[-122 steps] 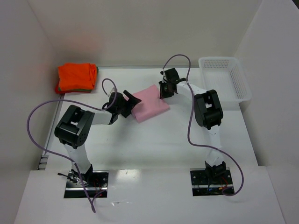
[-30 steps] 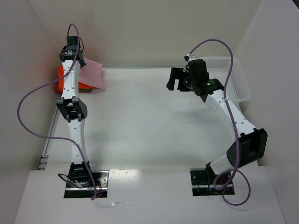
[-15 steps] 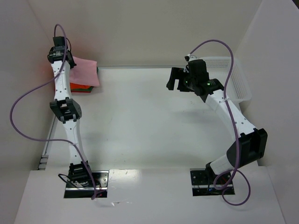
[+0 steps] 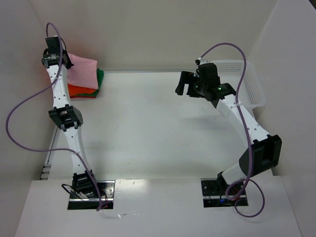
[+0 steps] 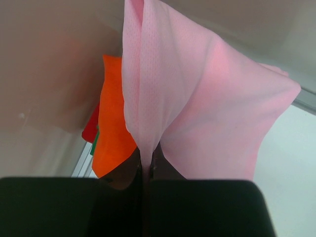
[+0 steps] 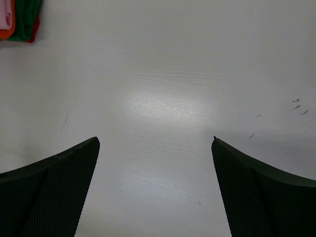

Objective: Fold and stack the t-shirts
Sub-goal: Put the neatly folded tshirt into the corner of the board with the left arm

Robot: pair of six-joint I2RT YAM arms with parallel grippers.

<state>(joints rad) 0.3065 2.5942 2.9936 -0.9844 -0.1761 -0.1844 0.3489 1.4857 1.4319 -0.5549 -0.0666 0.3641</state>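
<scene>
Pink t-shirt (image 5: 207, 108) hangs pinched in the left gripper (image 5: 146, 165), jaws clamped on a fold. Left arm (image 4: 61, 98) is stretched nearly straight to the far-left corner, shirt over the orange t-shirt (image 4: 79, 90) and green t-shirt (image 4: 100, 78) (green shows only as an edge). Right arm (image 4: 242, 118) is bent at the elbow. Right gripper (image 6: 155, 141) is raised over the table (image 4: 148, 133) near the white basket (image 4: 249, 86), jaws wide apart, nothing in them.

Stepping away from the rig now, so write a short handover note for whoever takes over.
Left hand: shut on the pink t-shirt, held over the stack in the far left corner.
Right hand: open, holding nothing, above bare table.
Stack: orange t-shirt on top, green t-shirt edge showing beneath.
Done: orange and green stacked.
To do: lay the pink one on the stack, release.
</scene>
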